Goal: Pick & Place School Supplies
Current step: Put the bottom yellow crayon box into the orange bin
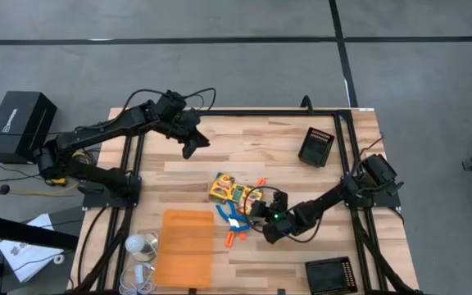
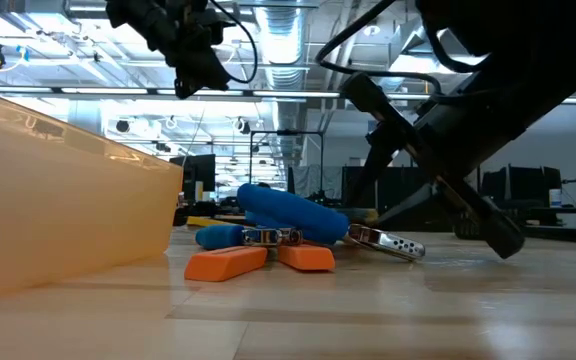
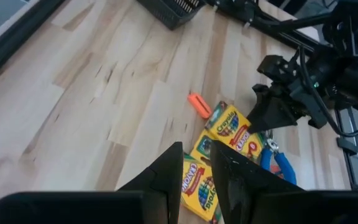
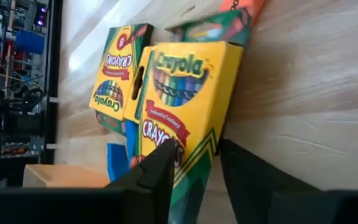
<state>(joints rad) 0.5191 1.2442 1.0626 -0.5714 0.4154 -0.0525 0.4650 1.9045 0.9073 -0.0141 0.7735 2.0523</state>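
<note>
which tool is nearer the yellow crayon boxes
Right. The right tool sits low at the small yellow-and-green cardboard crayon boxes, its fingers either side of one box's corner. The left tool hovers well away, above the table's far-left part.

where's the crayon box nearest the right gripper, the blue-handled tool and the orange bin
crayon box [image 4: 182, 99]: right wrist view, on its yellow front face
blue-handled tool [image 2: 290, 212]: low view, on the upper blue handle
orange bin [image 1: 188, 246]: high view, on its flat floor

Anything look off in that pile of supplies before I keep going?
Nothing damaged. The crayon boxes, blue-handled tool and orange sticks lie jumbled and overlapping; the right gripper is at them.
</note>
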